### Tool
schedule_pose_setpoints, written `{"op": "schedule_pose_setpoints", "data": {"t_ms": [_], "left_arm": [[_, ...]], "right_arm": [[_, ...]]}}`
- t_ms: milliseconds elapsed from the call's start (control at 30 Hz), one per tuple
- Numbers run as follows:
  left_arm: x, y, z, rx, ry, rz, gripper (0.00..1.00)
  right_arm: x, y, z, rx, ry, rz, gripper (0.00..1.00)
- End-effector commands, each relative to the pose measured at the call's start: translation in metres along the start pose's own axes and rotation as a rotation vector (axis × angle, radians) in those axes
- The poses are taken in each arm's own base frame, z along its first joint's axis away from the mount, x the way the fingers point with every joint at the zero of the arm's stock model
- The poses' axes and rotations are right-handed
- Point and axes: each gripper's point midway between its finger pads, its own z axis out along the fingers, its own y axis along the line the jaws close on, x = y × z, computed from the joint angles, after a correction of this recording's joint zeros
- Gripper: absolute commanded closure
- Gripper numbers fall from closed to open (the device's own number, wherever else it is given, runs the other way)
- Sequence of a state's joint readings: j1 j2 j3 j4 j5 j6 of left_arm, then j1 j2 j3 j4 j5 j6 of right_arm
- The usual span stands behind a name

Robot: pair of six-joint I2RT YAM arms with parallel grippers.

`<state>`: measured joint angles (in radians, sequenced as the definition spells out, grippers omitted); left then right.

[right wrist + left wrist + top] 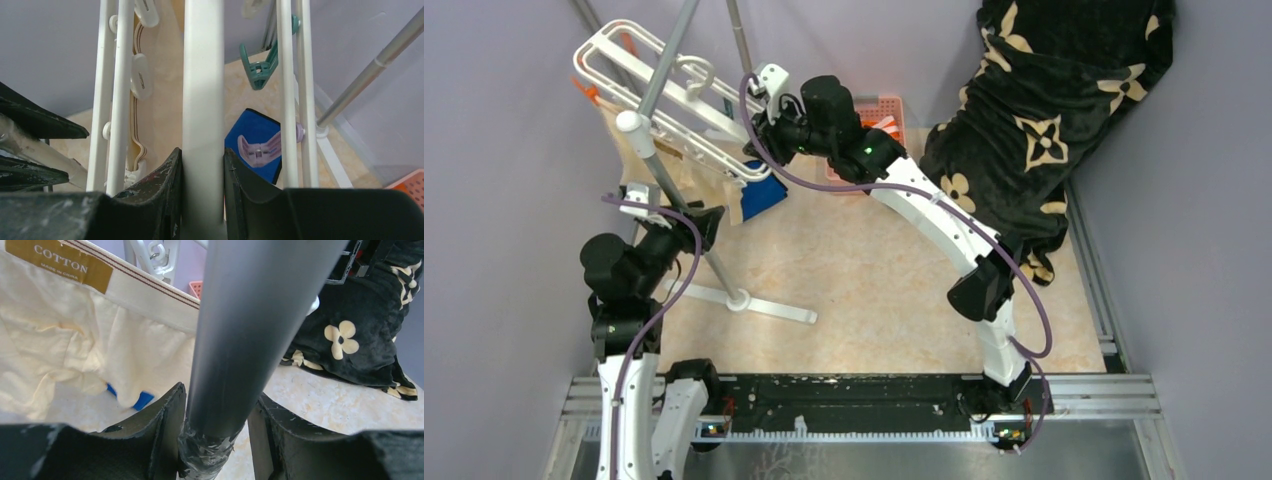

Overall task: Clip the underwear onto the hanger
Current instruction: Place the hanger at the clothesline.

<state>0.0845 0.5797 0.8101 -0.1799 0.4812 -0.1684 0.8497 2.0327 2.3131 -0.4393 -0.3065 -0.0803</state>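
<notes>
The hanger [202, 75] is clamped by the right gripper [201, 155], the pole [250, 315] straddled (grip unclear) by the left gripper [220, 392]; the underwear [75, 340] is already clipped to the hanger.

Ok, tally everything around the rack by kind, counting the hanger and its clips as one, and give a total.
Fabric items: 3 (underwear, black floral blanket, blue cloth)
Hanging gear: 2 (hanger, grey rack pole)
Baskets: 1 (pink basket)
Grippers: 2 (left gripper, right gripper)
Total: 8
</notes>
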Motion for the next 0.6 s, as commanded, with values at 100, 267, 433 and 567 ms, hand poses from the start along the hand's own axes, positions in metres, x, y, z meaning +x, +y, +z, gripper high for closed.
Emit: {"op": "schedule_pose_setpoints", "data": {"t_ms": [100,267,433,567], "left_arm": [[0.007,-0.007,-0.001,0.029,0.011,-0.017,0.47],[0.006,-0.007,0.0,0.032,0.008,-0.016,0.46],[0.007,-0.007,0.001,0.039,0.012,-0.015,0.46],[0.007,-0.007,0.0,0.036,0.011,-0.007,0.44]], "right_arm": [[-0.139,-0.002,-0.049,0.103,-0.42,-0.114,1.0],[-0.148,-0.006,-0.057,0.144,-0.447,-0.108,1.0],[-0.152,-0.001,-0.056,0.134,-0.449,-0.12,1.0],[-0.163,0.006,-0.059,0.123,-0.476,-0.126,1.0]]}}
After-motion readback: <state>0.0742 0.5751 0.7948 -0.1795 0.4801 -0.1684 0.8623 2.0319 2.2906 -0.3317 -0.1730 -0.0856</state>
